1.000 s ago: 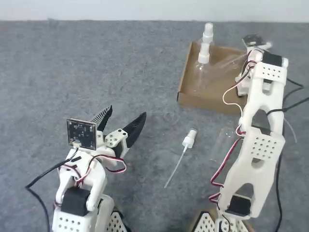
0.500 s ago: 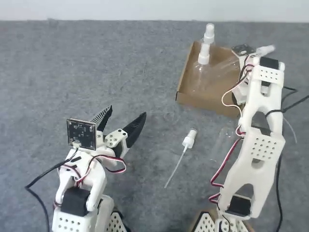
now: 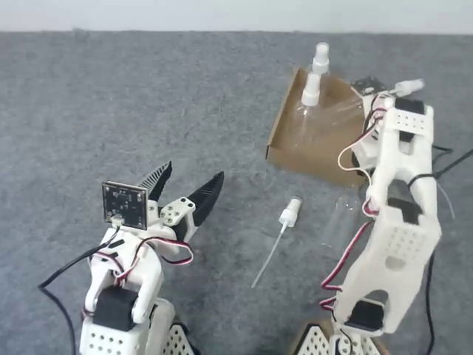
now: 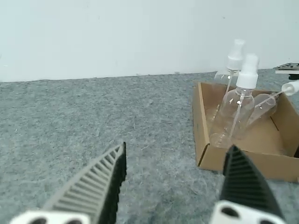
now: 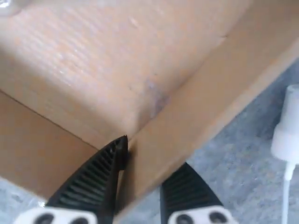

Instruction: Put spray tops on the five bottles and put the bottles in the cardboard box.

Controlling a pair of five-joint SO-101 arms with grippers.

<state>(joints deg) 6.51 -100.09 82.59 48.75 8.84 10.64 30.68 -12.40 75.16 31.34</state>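
The cardboard box (image 3: 295, 151) sits at the back right and holds three clear bottles with spray tops: two upright (image 3: 311, 92) (image 3: 321, 55) and one leaning (image 3: 403, 87). My right gripper (image 5: 149, 156) is shut on the box's wall (image 5: 196, 112), one finger inside and one outside. An uncapped clear bottle (image 3: 343, 218) lies beside the right arm. A loose spray top (image 3: 290, 214) with its tube lies on the grey mat; the right wrist view shows it as spray top (image 5: 286, 135). My left gripper (image 3: 185, 188) hangs open over the mat, far from the box (image 4: 233, 161).
Grey felt covers the table (image 3: 133, 103). The right arm's white links (image 3: 395, 222) stand over the uncapped bottle. Red and white cables (image 3: 355, 148) hang near the box's near wall. A pale wall (image 4: 117, 32) rises behind the table.
The box has swung with the right arm's wrist: its near left corner shifted left and the bottles moved with it. The left arm has stayed still.
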